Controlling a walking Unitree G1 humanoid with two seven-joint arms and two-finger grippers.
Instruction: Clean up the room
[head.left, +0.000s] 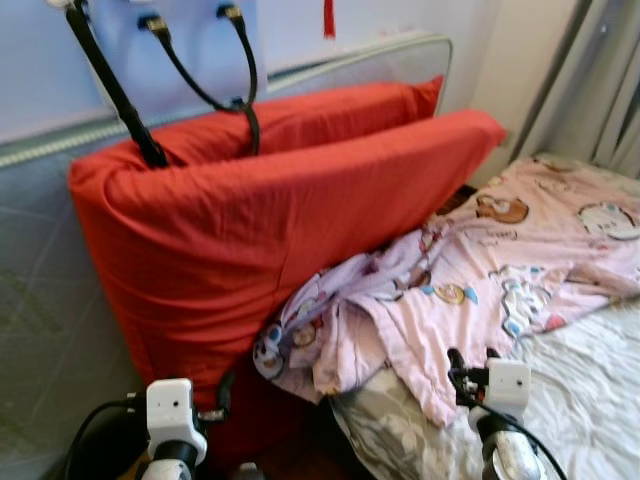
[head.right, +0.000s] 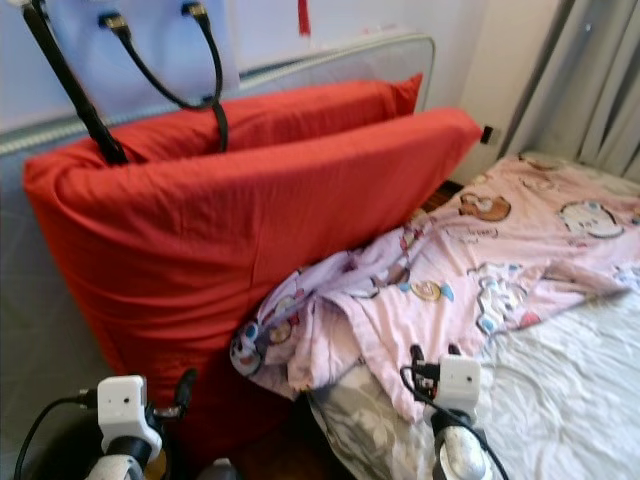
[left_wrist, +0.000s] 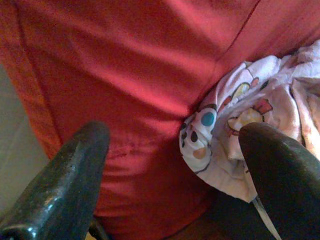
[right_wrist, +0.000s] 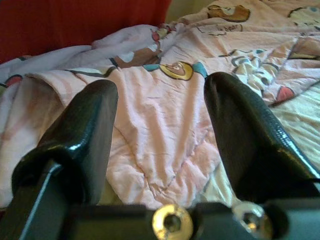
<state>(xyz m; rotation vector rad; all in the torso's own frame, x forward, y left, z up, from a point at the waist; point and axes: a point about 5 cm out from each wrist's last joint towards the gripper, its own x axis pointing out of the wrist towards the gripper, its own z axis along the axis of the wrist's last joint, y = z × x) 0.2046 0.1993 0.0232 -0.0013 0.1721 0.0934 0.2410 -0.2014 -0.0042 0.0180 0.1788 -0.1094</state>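
Observation:
One big red mattress (head.left: 260, 230), folded double, stands on edge against the grey headboard (head.left: 40, 300). A pink cartoon-print blanket (head.left: 500, 270) lies rumpled across the bed, and its bunched end (left_wrist: 220, 135) presses against the red mattress. My left gripper (left_wrist: 175, 135) is open, low in front of the red mattress, near that bunched end. My right gripper (right_wrist: 161, 87) is open just above the blanket's near edge (right_wrist: 160, 150), holding nothing. Both grippers appear at the bottom of the eye views, the left gripper (head.left: 222, 395) and the right gripper (head.left: 458, 372).
A white sheet (head.left: 590, 390) covers the bed at the right. The grey patterned corner of the bed's mattress pokes out under the blanket. Black bag straps (head.left: 200, 80) hang over the red mattress's top. Grey curtains (head.left: 600, 80) stand at the far right.

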